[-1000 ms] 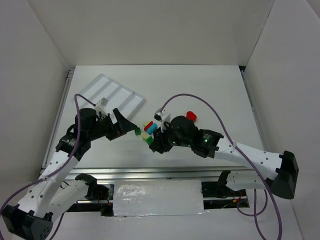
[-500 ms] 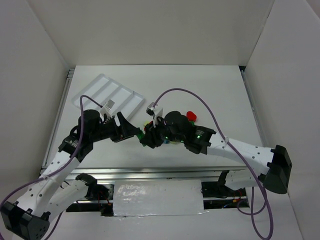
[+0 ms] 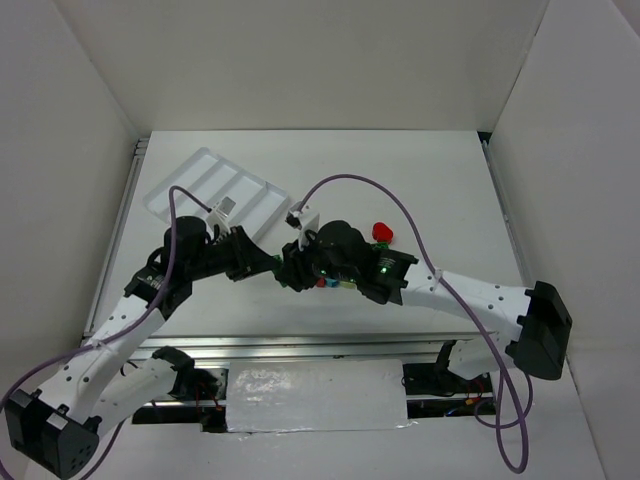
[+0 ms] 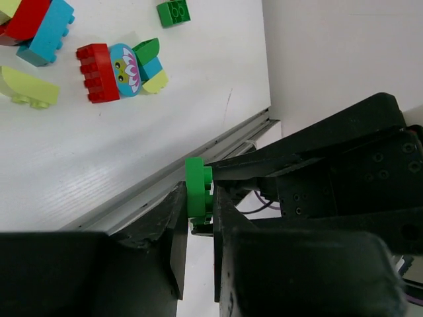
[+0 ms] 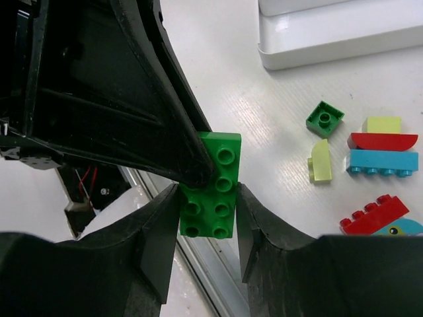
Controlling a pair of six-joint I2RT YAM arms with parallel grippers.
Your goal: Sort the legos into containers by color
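A green brick (image 5: 210, 185) hangs in the air between the two arms, above the table's near edge. My left gripper (image 4: 198, 198) is shut on its upper end, a fingertip (image 5: 198, 165) overlapping the studs. My right gripper (image 5: 207, 193) flanks the brick's lower end with its jaws slightly open and a sliver of light on one side. In the top view both grippers, left (image 3: 272, 266) and right (image 3: 290, 272), meet at the brick (image 3: 281, 268). The white tray (image 3: 215, 185) of containers lies at the far left and looks empty.
Loose legos lie on the table: a small green square (image 5: 324, 119), a pale yellow piece (image 5: 320, 162), a yellow, red and blue stack (image 5: 383, 148), and a red brick (image 5: 373, 214) by a teal figure (image 4: 125, 69). A red piece (image 3: 380, 232) lies further right.
The right arm carried the green brick left to the left gripper. The left gripper went from wide open to shut on it, and the right jaws loosened.
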